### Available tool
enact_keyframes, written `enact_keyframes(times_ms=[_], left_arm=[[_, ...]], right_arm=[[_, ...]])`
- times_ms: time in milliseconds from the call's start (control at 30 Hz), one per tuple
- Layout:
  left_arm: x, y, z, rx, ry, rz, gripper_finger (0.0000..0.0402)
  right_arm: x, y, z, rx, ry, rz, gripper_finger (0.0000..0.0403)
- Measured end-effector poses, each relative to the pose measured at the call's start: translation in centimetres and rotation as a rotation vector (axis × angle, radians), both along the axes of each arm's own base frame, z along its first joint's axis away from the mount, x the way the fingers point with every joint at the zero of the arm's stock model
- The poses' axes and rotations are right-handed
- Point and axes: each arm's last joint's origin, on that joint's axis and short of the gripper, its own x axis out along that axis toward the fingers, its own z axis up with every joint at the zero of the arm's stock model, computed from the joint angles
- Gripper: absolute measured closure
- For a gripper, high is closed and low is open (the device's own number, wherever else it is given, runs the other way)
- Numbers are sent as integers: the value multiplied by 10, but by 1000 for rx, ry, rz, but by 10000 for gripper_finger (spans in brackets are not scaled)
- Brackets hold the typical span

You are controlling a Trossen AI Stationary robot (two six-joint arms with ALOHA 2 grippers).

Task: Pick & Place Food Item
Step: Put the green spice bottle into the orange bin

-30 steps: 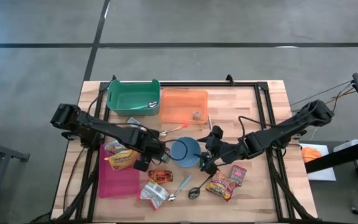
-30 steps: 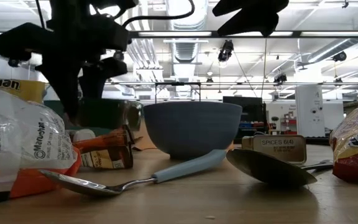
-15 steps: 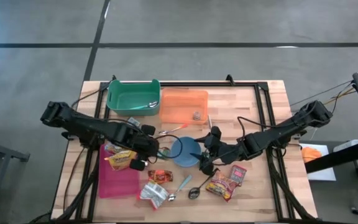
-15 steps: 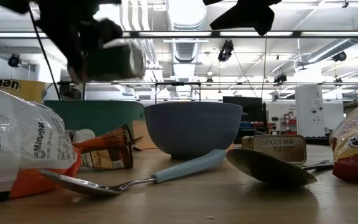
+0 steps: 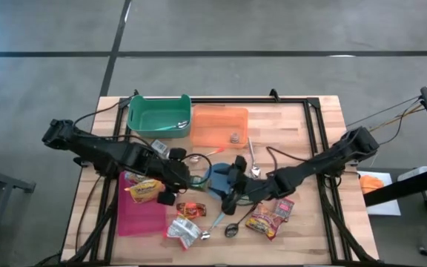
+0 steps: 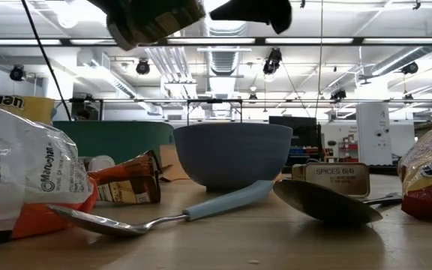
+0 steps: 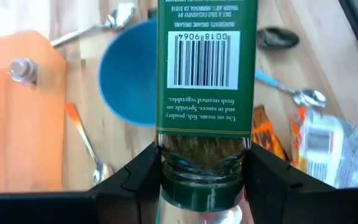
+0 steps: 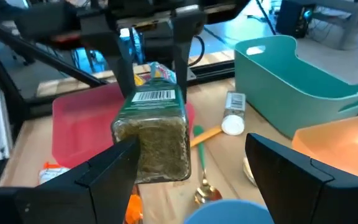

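A grey concrete floor (image 5: 273,30) crossed by dark seams surrounded the wooden table (image 5: 325,126). Far behind, ceiling strip lights (image 6: 366,41) lit the workshop.

Both arms are matte black, chunky jointed segments with thin black cables looping along them; blunt dark fingers (image 7: 135,180).

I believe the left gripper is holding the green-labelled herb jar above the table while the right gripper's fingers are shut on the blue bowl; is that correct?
Not quite. The right gripper is open and holds nothing, as the right wrist view shows; it merely faces the jar beside the blue bowl. The left gripper does hold the green-labelled herb jar above the table.
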Motion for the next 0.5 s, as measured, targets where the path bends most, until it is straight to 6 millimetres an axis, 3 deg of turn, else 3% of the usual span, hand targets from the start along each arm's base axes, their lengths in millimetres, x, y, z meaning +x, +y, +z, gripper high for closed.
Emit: enact_keyframes(times_ms=[267, 500], left_arm=[[-3, -1, -2, 8, 32, -23, 231], [-3, -4, -3, 13, 22, 7, 231]], right_arm=[[24, 14, 8, -65, 101, 6, 111], [18, 22, 17, -77, 132, -10, 111]])
